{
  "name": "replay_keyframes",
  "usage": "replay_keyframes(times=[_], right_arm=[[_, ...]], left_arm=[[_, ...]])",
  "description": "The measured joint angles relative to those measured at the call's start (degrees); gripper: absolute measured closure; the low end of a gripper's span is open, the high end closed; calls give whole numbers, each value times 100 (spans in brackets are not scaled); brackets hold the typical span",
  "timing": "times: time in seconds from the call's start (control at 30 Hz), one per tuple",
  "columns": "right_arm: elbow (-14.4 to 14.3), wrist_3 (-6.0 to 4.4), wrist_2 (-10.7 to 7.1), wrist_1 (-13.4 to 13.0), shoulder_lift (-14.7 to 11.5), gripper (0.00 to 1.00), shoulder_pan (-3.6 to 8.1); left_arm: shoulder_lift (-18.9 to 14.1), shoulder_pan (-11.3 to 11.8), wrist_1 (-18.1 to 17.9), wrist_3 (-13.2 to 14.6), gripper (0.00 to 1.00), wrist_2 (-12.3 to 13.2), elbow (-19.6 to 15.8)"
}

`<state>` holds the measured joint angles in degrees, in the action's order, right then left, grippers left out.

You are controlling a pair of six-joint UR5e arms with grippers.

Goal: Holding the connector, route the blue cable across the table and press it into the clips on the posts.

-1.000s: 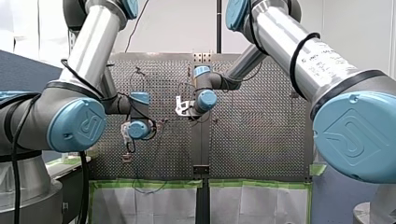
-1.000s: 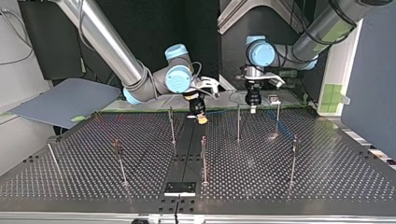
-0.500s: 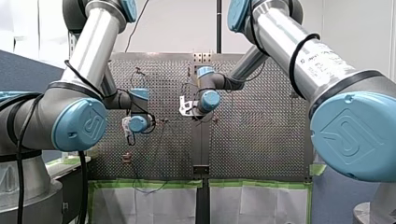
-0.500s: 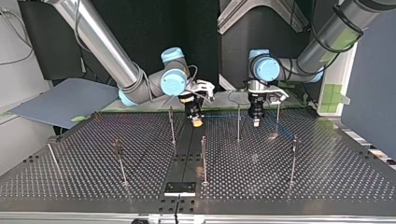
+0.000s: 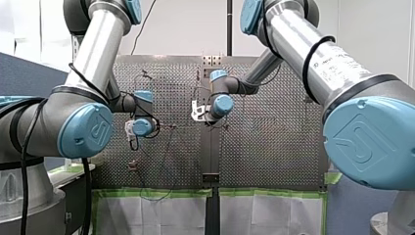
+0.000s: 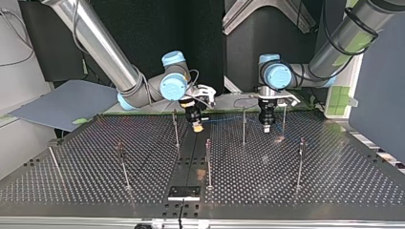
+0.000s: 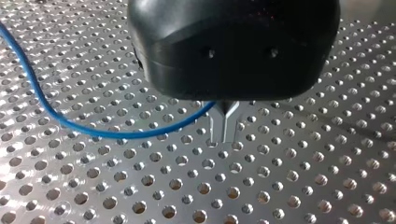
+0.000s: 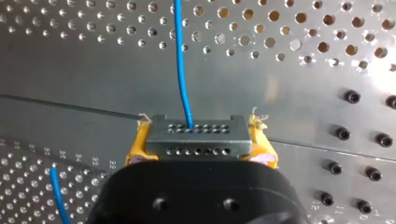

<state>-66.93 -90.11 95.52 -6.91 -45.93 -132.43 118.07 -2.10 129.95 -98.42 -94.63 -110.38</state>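
The connector (image 8: pixel 196 137) was gripped by my right hand (image 6: pixel 196 126) above the counter (image 6: pixel 334 181); the blue cable (image 7: pixel 70 123) was pinched by my left hand (image 7: pixel 223 129), seen at three o'clock of the connector in the top view.

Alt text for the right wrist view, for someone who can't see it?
My right gripper, yellow-padded, is shut on a grey rectangular connector block with two rows of holes. A thin blue cable runs from it straight ahead over the perforated metal table.
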Motion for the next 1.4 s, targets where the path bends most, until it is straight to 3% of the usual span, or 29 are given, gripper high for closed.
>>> replay_keyframes(times=[0.03,0.07,0.13,0.17,0.23,0.27,0.3,0.6,0.87,1.1,1.4], right_arm=[[0,0,0,-1,0,100,0],[0,0,-1,-2,0,100,1],[1,0,-4,-3,0,100,1],[2,0,-5,-4,0,100,1],[3,0,-6,-5,0,100,1],[4,0,-6,-4,0,100,2],[5,0,-7,-5,0,100,1],[6,0,-7,1,0,100,2],[7,-4,-26,3,0,100,2],[6,-30,-39,4,0,100,2],[6,-28,-60,11,0,100,2]], left_arm=[[0,2,9,2,76,16,0],[0,4,25,3,76,39,1],[0,3,58,6,53,63,1],[-1,1,83,9,53,72,1],[-3,-4,134,12,16,78,1],[-4,-7,175,14,16,83,1],[-5,-11,207,17,0,89,1],[-84,-73,640,237,0,64,-74],[-431,-123,953,264,0,65,-427],[-753,-177,993,196,0,113,-702],[-1182,-440,806,33,0,118,-1120]])
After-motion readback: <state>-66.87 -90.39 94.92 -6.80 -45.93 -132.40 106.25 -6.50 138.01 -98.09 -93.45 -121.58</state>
